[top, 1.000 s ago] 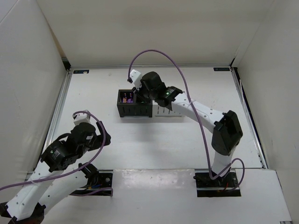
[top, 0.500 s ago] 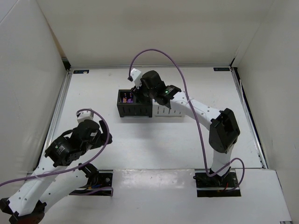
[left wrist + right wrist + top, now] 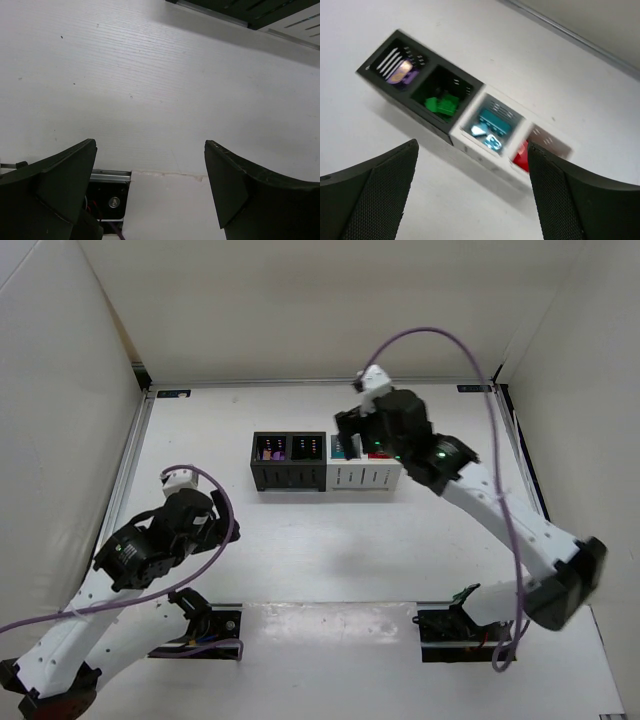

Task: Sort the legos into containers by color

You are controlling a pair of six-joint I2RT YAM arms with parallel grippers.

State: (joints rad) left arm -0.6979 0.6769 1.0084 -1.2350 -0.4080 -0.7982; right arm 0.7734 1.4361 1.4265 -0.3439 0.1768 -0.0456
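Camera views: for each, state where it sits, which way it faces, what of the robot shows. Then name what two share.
Top external: fixed above and behind the bases, looking down on the table; left arm, right arm and the containers show.
Left wrist: on the left arm, facing bare table; left pincer open at the bottom.
Right wrist: on the right arm, looking into the containers at purple legos, green legos, teal legos, red legos; right pincer open.
Shared: top external and right wrist both show the containers.

Bright, even light here; I see soft shadows on the counter (image 3: 330, 540) and motion blur smearing the containers (image 3: 420, 120).
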